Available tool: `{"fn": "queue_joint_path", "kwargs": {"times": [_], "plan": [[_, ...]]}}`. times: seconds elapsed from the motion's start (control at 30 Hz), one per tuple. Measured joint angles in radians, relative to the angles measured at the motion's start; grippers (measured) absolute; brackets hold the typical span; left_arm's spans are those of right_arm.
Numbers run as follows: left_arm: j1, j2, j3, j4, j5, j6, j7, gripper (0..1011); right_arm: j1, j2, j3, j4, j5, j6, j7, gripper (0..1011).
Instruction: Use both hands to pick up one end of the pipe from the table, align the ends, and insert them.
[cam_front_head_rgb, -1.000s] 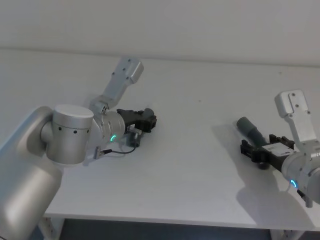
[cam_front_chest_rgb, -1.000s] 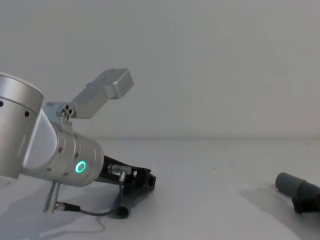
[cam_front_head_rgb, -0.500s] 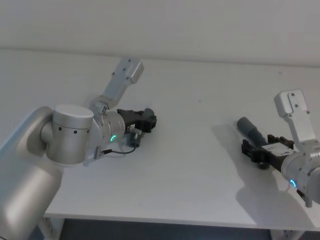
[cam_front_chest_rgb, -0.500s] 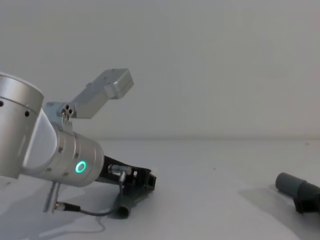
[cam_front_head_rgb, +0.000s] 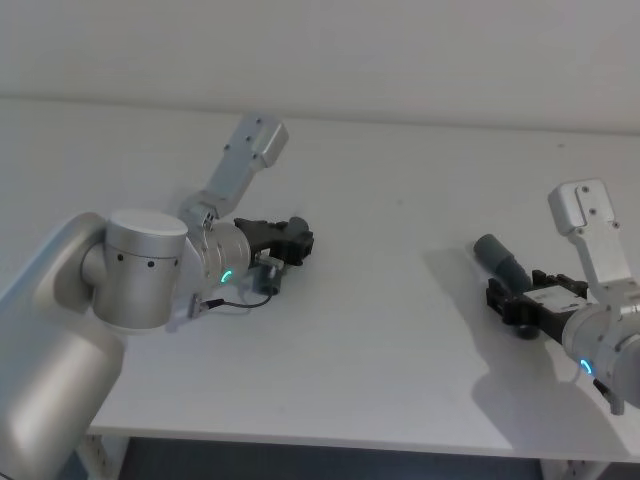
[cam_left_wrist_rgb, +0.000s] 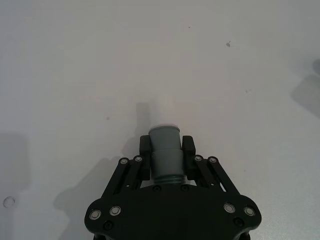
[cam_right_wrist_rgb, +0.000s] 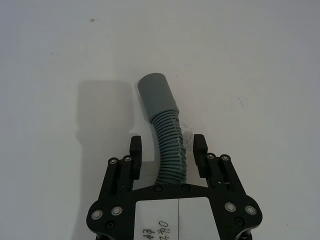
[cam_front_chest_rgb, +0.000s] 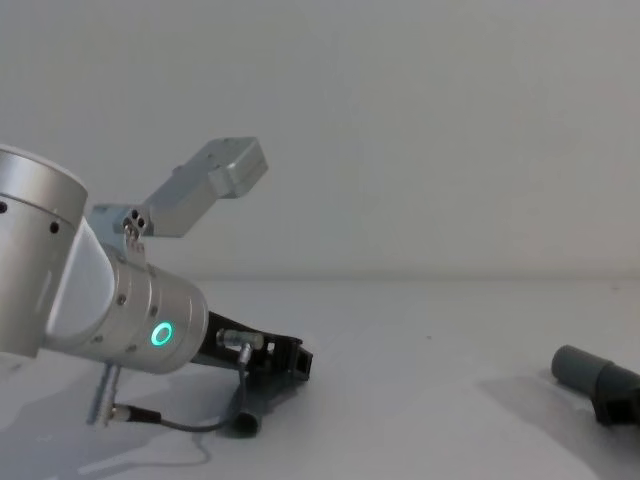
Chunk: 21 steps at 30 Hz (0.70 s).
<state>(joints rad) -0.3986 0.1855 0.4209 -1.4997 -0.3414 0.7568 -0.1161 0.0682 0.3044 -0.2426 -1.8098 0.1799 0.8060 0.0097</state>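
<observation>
- Clamping the straight dark grey pipe piece (cam_left_wrist_rgb: 165, 142) — left jaws, closed on it, at left of the plain white desk (cam_front_head_rgb: 400, 320).
- Right jaws: spread, straddling the curved ribbed grey hose (cam_right_wrist_rgb: 166, 132), desk's right.

L pincer (cam_front_chest_rgb: 292, 362) low — hose cuff (cam_front_chest_rgb: 583, 369) far R

A plain, pale wall (cam_front_head_rgb: 400, 50) stands behind the far edge of the counter (cam_front_head_rgb: 400, 320), bare and evenly lit. Below the counter's near edge runs a narrow strip of dark floor (cam_front_head_rgb: 330, 466).
</observation>
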Motion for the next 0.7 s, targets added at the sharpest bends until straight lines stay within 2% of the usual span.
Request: {"fn": "queue_joint_path", "kwargs": {"times": [0.7], "plan": [[0.0,0.0,0.0,0.0,0.0,0.0,0.0,368,0.0,0.0,0.0,0.001,0.0,0.001,-0.001,472]]}}
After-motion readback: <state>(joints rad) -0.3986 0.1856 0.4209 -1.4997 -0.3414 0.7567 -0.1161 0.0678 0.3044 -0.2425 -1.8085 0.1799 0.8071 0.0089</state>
